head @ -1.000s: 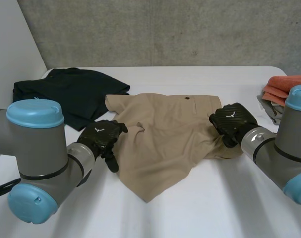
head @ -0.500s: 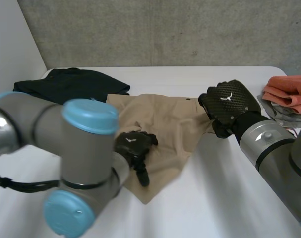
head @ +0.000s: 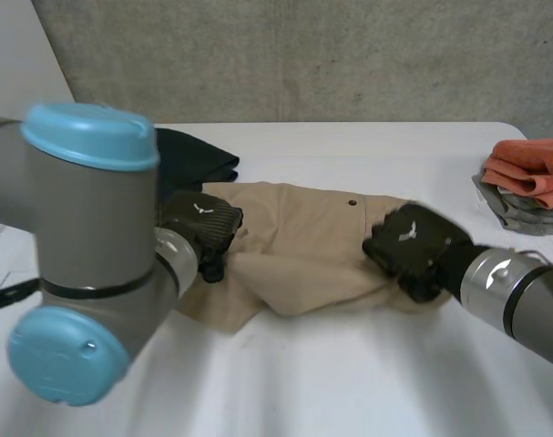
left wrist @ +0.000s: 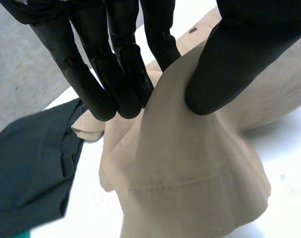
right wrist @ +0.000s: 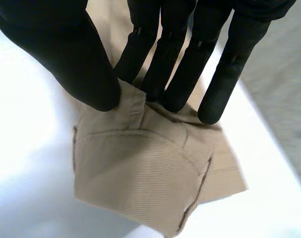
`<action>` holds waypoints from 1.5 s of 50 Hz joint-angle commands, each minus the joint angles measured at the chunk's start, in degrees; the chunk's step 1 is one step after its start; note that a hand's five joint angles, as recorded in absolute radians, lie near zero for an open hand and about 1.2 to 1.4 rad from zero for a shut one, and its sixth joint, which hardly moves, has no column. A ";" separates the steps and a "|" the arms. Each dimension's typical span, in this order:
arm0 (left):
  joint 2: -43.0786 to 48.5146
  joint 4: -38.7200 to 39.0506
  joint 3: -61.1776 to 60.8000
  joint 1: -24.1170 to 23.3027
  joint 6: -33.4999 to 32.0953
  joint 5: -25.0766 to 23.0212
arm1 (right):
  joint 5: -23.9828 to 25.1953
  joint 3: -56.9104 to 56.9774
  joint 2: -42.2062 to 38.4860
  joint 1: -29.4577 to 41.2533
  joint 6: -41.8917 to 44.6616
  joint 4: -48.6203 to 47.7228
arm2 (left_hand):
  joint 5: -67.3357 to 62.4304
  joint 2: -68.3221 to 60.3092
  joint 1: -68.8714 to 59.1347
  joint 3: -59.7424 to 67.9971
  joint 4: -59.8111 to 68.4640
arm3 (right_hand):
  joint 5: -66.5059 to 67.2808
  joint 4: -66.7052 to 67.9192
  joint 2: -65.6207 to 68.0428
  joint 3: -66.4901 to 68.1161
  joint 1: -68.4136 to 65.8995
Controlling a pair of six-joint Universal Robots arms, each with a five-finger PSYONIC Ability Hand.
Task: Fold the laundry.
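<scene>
Nothing you could actually read here: no words, numbers or brand names, and the tan garment (head: 303,246) had no legible tag either. The closest thing was a small white emblem on the back of the left robot hand (head: 201,221), with the same one on the back of the right robot hand (head: 411,248). It looked like a little winged, Y-ish shape. It was a logo mark only, too small to make out any letters.
</scene>
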State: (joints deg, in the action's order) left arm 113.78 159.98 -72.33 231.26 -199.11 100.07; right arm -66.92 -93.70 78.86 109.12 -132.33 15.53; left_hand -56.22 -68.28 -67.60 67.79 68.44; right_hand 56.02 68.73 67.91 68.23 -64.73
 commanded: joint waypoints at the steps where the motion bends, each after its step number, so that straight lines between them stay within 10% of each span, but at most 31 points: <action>1: 4.43 0.07 0.95 2.26 -6.56 -1.81 | -0.13 -0.08 -4.59 0.75 5.95 4.95 | -13.78 -11.72 -12.40 12.21 11.56 | -22.09 -24.80 -23.98 -24.30 20.80; 3: 6.28 -0.02 2.27 2.35 -6.03 -1.55 | -2.41 0.01 -4.33 0.92 1.39 2.76 | -13.78 -11.72 -12.40 12.21 11.56 | -50.25 -52.97 -52.14 -52.47 48.96; 15: 8.13 0.24 6.67 2.44 -5.06 0.39 | -9.89 0.71 9.38 -2.50 -32.11 2.39 | -13.78 -11.72 -12.40 12.21 11.56 | -51.81 -54.52 -53.70 -54.02 50.52; 34: 7.07 0.33 4.30 2.96 -2.60 -0.23 | -23.33 -6.93 -1.24 1.80 -32.90 -0.48 | -13.78 -11.72 -12.40 12.21 11.56 | -45.10 -47.81 -46.99 -47.32 43.81; 40: 5.67 -0.20 4.12 3.49 -1.11 -1.63 | -26.59 -7.38 -6.09 3.38 -33.26 -11.23 | -13.78 -11.72 -12.40 12.21 11.56 | 13.72 11.01 11.83 11.51 -15.01; 57: -24.47 -7.14 27.02 4.80 -5.32 -2.78 | -15.70 34.94 13.17 -1.09 -31.39 9.50 | -13.78 -11.72 -12.40 12.21 11.56 | 13.98 11.27 12.09 11.77 -15.27; 67: -15.89 -2.93 48.49 11.04 -5.86 -6.02 | -16.04 56.42 4.65 -3.92 -41.69 9.35 | -13.78 -11.72 -12.40 12.21 11.56 | 13.98 11.27 12.09 11.77 -15.27; 75: -3.05 4.63 46.49 15.09 -2.43 -12.70 | -19.91 52.84 -2.56 1.01 -41.08 4.77 | -13.78 -11.72 -12.40 12.21 11.56 | 13.98 11.27 12.09 11.77 -15.27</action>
State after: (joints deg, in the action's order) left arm 101.94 159.88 -23.13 243.89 -204.15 92.01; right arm -84.35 -37.07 81.02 106.82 -174.21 23.49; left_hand -56.22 -68.50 -67.60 67.99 68.64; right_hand 57.07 68.65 67.53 68.23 -63.91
